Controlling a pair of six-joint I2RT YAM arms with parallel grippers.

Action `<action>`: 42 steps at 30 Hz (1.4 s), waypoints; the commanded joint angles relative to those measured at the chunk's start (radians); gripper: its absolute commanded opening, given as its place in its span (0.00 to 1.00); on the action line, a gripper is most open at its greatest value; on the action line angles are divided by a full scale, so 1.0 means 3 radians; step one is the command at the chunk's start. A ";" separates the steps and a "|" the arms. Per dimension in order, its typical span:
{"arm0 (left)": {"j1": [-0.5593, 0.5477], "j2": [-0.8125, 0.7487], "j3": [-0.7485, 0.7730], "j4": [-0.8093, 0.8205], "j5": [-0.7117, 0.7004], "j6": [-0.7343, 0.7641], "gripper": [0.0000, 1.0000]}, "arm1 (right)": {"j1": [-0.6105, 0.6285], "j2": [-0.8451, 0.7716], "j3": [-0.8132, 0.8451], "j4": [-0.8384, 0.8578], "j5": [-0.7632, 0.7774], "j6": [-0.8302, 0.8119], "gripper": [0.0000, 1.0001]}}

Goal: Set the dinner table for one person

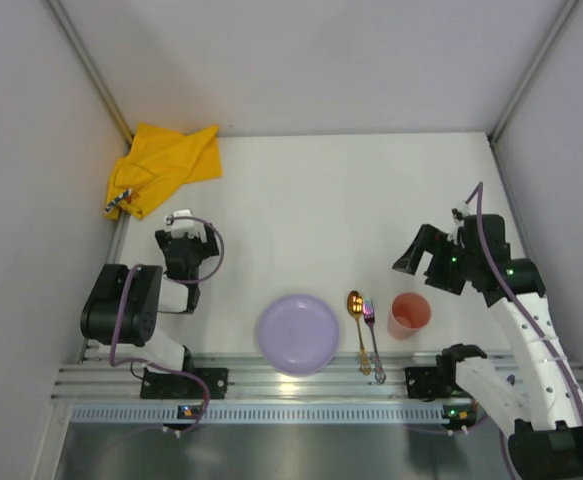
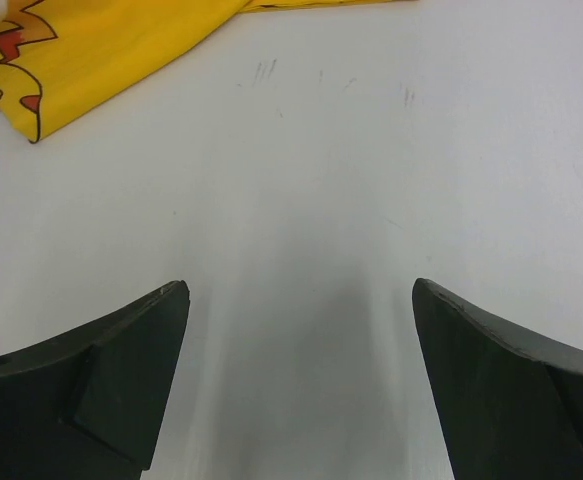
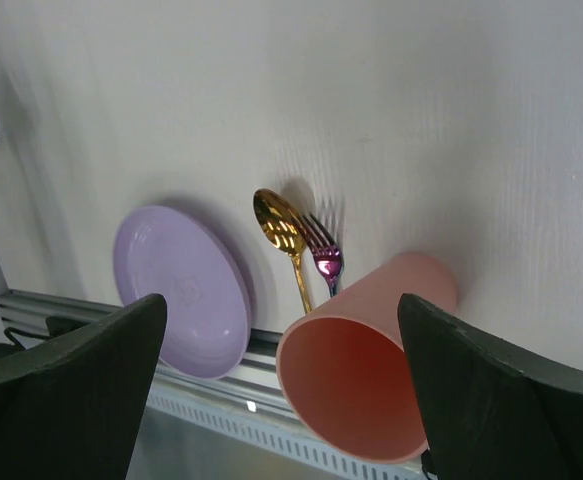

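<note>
From above, the table is the broad white surface under both arms. It is rigid and fixed, so you set things on it and never lift it. A yellow cloth lies crumpled in its far left corner. A lilac plate, a gold spoon, a fork and a pink cup line the near edge, with the spoon and fork just beside each other between plate and cup. The left fingers hang over bare table short of the cloth; the right fingers hover just beyond the cup.

In the left wrist view, your fingers stand spread wide with only bare table between them. The cloth looks soft and limp — pinch it at an edge or corner and expect it to drag and unfold.

In the right wrist view, the fingers gape just as wide and hold nothing, with the cup low between them. The cup looks like light, smooth plastic, so close across its wall near the rim. The plate seems stiff and lies flat — probably only its rim offers a hold. The cutlery lies low and thin, and is likely to slip.
</note>
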 commanded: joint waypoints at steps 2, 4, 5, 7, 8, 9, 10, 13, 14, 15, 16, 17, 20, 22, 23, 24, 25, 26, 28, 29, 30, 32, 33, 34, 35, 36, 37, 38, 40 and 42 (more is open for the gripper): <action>0.0010 -0.0010 0.0047 0.0237 0.0379 0.0103 0.99 | 0.0031 -0.0059 0.0061 0.0233 -0.0205 -0.0069 1.00; 0.0010 -0.0010 0.0057 0.0231 0.0384 0.0103 0.99 | 0.0031 -0.0120 0.0051 0.0289 -0.0256 -0.0069 1.00; 0.0010 -0.0015 0.0057 0.0226 0.0384 0.0103 0.99 | 0.0031 -0.0141 0.0066 0.0289 -0.0266 -0.0074 1.00; 0.0020 -0.0015 0.0072 0.0201 0.0394 0.0093 0.98 | 0.0031 -0.0161 0.0081 0.0289 -0.0297 -0.0110 1.00; 0.0025 -0.0020 0.0072 0.0186 0.0354 0.0083 0.98 | 0.0031 -0.0161 0.0102 0.0289 -0.0307 -0.0130 1.00; 0.0025 -0.0035 0.0077 0.0180 0.0328 0.0123 0.98 | 0.0031 -0.0136 0.0112 0.0289 -0.0312 -0.0161 1.00; 0.0010 -0.0213 0.0280 -0.0159 0.0302 0.0119 0.98 | 0.0036 -0.0131 0.0132 0.0279 -0.0312 -0.0171 1.00; 0.0005 -0.0607 0.1248 -0.2325 0.0302 -0.0009 0.99 | 0.0031 -0.0125 0.0174 0.0254 -0.0256 -0.0187 1.00; 0.0005 -0.0638 0.1506 -0.2685 0.0373 -0.0045 0.98 | 0.0031 -0.0136 0.0189 0.0254 -0.0241 -0.0192 1.00; 0.0010 -0.0674 0.1752 -0.2936 0.0531 -0.0313 0.98 | 0.0036 -0.0141 0.0189 0.0248 -0.0231 -0.0192 1.00; 0.0010 -0.0675 0.2225 -0.3450 0.0638 -0.0443 0.98 | 0.0031 -0.0141 0.0189 0.0253 -0.0215 -0.0187 1.00; 0.0010 -0.0669 0.2458 -0.3642 0.0756 -0.0464 0.98 | 0.0031 -0.0131 0.0179 0.0259 -0.0200 -0.0187 1.00; 0.0030 -0.0501 0.3134 -0.4160 0.0804 -0.0841 0.98 | 0.0067 -0.0100 0.0163 0.0310 -0.0174 -0.0171 1.00; 0.0269 -0.0272 0.3181 -0.4146 0.1218 -0.1521 0.98 | 0.0097 -0.0090 0.0179 0.0376 -0.0149 -0.0161 1.00; 0.0473 -0.0149 0.3196 -0.4171 0.1400 -0.1735 0.98 | 0.0128 -0.0080 0.0189 0.0397 -0.0139 -0.0156 1.00; 0.0556 0.0181 0.3389 -0.4505 0.1751 -0.2117 0.98 | 0.0159 -0.0074 0.0204 0.0417 -0.0118 -0.0161 1.00; 0.0582 0.0372 0.3583 -0.4509 0.1754 -0.2146 0.98 | 0.0159 -0.0064 0.0204 0.0417 -0.0108 -0.0161 1.00; 0.0572 0.0536 0.3808 -0.5005 0.1709 -0.2081 0.97 | 0.0169 -0.0059 0.0230 0.0417 -0.0098 -0.0176 1.00; 0.0414 0.0757 0.4035 -0.5086 0.1408 -0.1835 0.97 | 0.0189 -0.0069 0.0245 0.0417 -0.0062 -0.0202 1.00; 0.0343 0.0782 0.4060 -0.5056 0.1234 -0.1789 0.97 | 0.0184 -0.0079 0.0250 0.0412 -0.0047 -0.0227 1.00; 0.0327 0.0838 0.4081 -0.4995 0.1207 -0.1753 0.97 | 0.0189 -0.0080 0.0250 0.0407 -0.0016 -0.0238 1.00; 0.0302 0.0920 0.4264 -0.5035 0.1131 -0.1758 0.97 | 0.0184 -0.0080 0.0266 0.0366 0.0030 -0.0268 1.00; 0.0286 0.1012 0.4397 -0.5050 0.1049 -0.1748 0.96 | 0.0184 -0.0074 0.0276 0.0336 0.0076 -0.0268 1.00; 0.0276 0.1068 0.4464 -0.5071 0.0988 -0.1748 0.97 | 0.0184 -0.0069 0.0271 0.0325 0.0086 -0.0279 1.00; 0.0245 0.1125 0.4540 -0.5096 0.0916 -0.1753 0.96 | 0.0179 -0.0049 0.0271 0.0315 0.0112 -0.0289 1.00; 0.0245 0.1257 0.4698 -0.5137 0.0830 -0.1768 0.96 | 0.0179 -0.0049 0.0266 0.0300 0.0147 -0.0294 1.00; 0.0240 0.1329 0.4771 -0.5158 0.0798 -0.1789 0.96 | 0.0179 -0.0039 0.0266 0.0289 0.0168 -0.0289 1.00; 0.0230 0.1396 0.4847 -0.5178 0.0798 -0.1819 0.96 | 0.0174 -0.0018 0.0266 0.0289 0.0219 -0.0289 1.00; 0.0214 0.1580 0.5006 -0.5184 0.0609 -0.1957 0.95 | 0.0169 -0.0003 0.0276 0.0284 0.0265 -0.0284 1.00; 0.0194 0.1728 0.5098 -0.5158 0.0431 -0.2080 0.94 | 0.0164 0.0053 0.0286 0.0284 0.0321 -0.0258 1.00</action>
